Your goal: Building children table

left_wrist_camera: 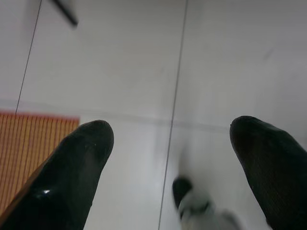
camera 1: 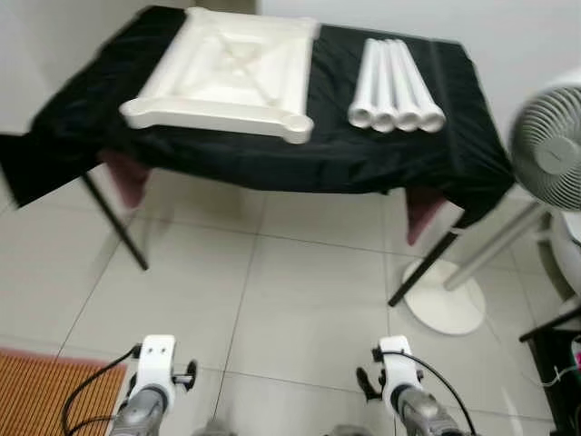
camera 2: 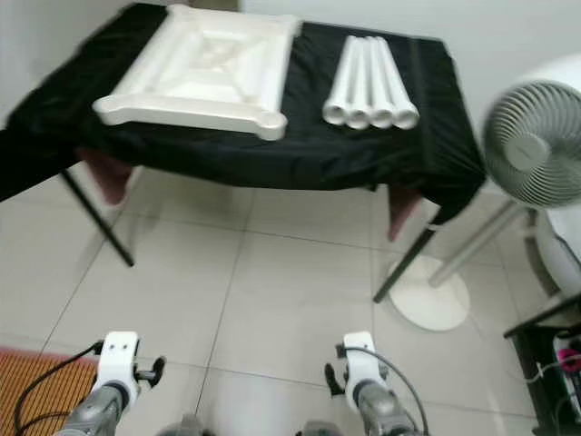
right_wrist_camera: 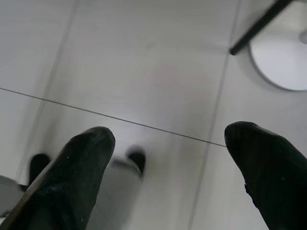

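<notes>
1. Four white leg tubes [camera 1: 396,84] lie side by side, touching, upper right of centre in my left eye view, open ends toward me, on a black cloth [camera 1: 363,154] draped over a table.
2. White tabletop panel [camera 1: 227,73] rests on the same cloth, upper left of the frame, underside up with a raised rim and a round socket at its near corner. Panel and tubes are near each other but apart.
3. Black slanted table legs [camera 1: 113,218] show under the cloth at left and right; pinkish fabric peeks out beneath the cloth edge at both sides.
4. Standing fan [camera 1: 549,150] sits at the right edge of the frame, its white round base [camera 1: 445,295] on the tiles just beside the table's right leg.
5. Orange ribbed mat [camera 1: 45,391] fills the lower left corner; a dark stand with cables is at the lower right edge.
6. Pale floor tiles [camera 1: 300,300] lie between me and the table.
7. My left gripper [left_wrist_camera: 168,172] hangs low over the tiles, fingers [left_wrist_camera: 72,177] spread wide, nothing between them; the mat edge shows beside it.
8. My right gripper [right_wrist_camera: 168,177] hangs the same way, fingers [right_wrist_camera: 268,167] well apart and empty, with the fan base and a table leg beyond it.
9. Both wrists appear at the bottom of the eye views, well apart from the table.
</notes>
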`<state>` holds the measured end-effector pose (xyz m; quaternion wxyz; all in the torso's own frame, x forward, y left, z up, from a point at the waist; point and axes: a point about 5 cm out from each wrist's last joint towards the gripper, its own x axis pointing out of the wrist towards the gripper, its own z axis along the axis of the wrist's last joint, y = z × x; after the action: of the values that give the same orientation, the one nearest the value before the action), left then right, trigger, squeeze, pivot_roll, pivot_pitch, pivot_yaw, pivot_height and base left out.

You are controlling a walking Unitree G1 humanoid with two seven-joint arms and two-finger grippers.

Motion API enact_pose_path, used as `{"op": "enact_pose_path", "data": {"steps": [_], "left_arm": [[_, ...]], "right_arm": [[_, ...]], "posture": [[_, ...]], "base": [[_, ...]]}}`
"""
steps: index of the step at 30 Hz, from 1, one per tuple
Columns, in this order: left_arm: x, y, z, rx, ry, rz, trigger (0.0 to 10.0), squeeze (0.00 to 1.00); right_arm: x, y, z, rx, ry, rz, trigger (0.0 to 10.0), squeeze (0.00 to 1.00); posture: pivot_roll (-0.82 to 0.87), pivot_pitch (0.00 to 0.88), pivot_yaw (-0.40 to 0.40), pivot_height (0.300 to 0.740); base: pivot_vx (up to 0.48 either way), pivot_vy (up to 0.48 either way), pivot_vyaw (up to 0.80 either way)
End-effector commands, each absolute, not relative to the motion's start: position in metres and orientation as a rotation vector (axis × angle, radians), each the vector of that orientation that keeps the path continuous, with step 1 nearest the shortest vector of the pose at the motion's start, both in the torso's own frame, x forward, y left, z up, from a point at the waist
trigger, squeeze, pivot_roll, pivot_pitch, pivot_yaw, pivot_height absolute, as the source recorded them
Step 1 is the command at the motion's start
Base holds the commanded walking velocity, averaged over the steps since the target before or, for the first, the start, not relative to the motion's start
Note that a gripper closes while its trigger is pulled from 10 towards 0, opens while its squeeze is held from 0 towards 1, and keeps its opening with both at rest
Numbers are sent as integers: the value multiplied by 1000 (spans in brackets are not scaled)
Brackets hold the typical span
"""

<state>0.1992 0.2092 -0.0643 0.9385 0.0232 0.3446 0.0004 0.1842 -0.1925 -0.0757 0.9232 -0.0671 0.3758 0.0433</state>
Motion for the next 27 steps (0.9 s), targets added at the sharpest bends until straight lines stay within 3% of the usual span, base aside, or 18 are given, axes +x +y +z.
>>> {"op": "enact_pose_path", "data": {"steps": [1,22,27], "left_arm": [[191,201,-70,9,734,-61,10000,0],[190,200,-71,14,743,-64,10000,0],[189,200,-71,30,747,-63,10000,0]], "right_arm": [[183,-196,-76,-140,780,81,10000,0],[185,-196,-74,-142,765,87,10000,0],[185,-196,-75,-143,769,85,10000,0]], "posture": [[-3,0,1,740],[-6,0,-1,740],[-7,0,-2,740]], "base": [[326,0,0],[327,0,0],[0,0,0]]}}
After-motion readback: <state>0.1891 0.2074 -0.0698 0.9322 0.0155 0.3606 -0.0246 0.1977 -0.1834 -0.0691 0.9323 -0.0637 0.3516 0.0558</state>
